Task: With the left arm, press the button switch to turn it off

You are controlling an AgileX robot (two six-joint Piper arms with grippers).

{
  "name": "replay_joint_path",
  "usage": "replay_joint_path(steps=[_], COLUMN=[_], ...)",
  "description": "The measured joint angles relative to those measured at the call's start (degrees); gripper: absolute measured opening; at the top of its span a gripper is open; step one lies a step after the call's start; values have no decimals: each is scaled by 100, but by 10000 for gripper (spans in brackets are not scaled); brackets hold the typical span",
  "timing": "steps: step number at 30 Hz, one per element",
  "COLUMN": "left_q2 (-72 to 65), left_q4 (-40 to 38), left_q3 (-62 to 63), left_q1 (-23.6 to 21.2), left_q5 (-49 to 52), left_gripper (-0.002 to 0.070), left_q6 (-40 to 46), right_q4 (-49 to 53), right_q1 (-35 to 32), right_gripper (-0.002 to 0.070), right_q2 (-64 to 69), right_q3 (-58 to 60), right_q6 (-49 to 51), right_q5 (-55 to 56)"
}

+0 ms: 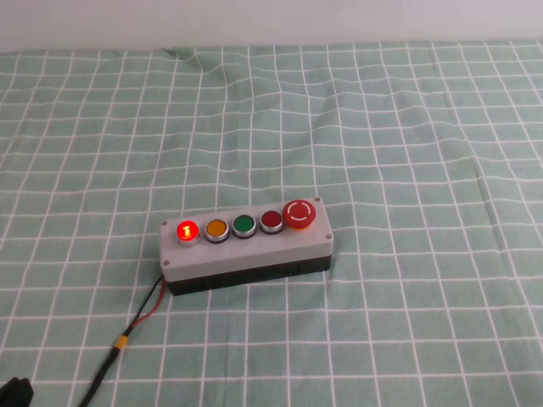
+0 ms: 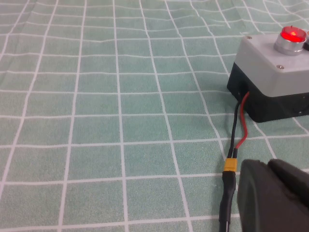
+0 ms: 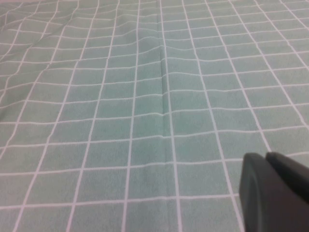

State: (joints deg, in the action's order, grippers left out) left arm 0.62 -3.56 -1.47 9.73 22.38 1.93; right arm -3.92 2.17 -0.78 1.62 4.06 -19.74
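The button switch (image 1: 187,230) is lit bright red with a "1" on it. It sits at the left end of the grey five-button box (image 1: 246,252), mid-table. In the left wrist view the lit button (image 2: 293,35) tops the box's corner (image 2: 270,67). My left gripper (image 2: 269,164) is shut and empty, low over the cloth beside the box's cable, well short of the box. Only a black bit of the left arm (image 1: 15,393) shows at the high view's bottom left corner. My right gripper (image 3: 266,155) is shut and empty over bare cloth, out of the high view.
The box also carries an orange button (image 1: 216,227), a green one (image 1: 244,225), a darker red one (image 1: 271,220) and a large red mushroom button (image 1: 299,213). A red-and-black cable (image 1: 140,315) with a yellow connector (image 2: 230,165) runs from the box's left end towards the front. A green checked cloth (image 1: 407,136) covers the table.
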Motion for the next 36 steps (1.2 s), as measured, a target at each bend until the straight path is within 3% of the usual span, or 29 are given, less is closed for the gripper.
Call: replay_joint_path(steps=[28, 36], left_q2=[0, 0], left_q4=[0, -274], left_q3=[0, 0], left_q1=[0, 0], left_q5=[0, -688], left_gripper=[-2, -3], left_q6=[0, 0], right_q4=[0, 0], right_q1=[0, 0], right_gripper=[-18, -18], right_q2=[0, 0], right_q3=[0, 0], right_q6=[0, 0], right_q5=[0, 0])
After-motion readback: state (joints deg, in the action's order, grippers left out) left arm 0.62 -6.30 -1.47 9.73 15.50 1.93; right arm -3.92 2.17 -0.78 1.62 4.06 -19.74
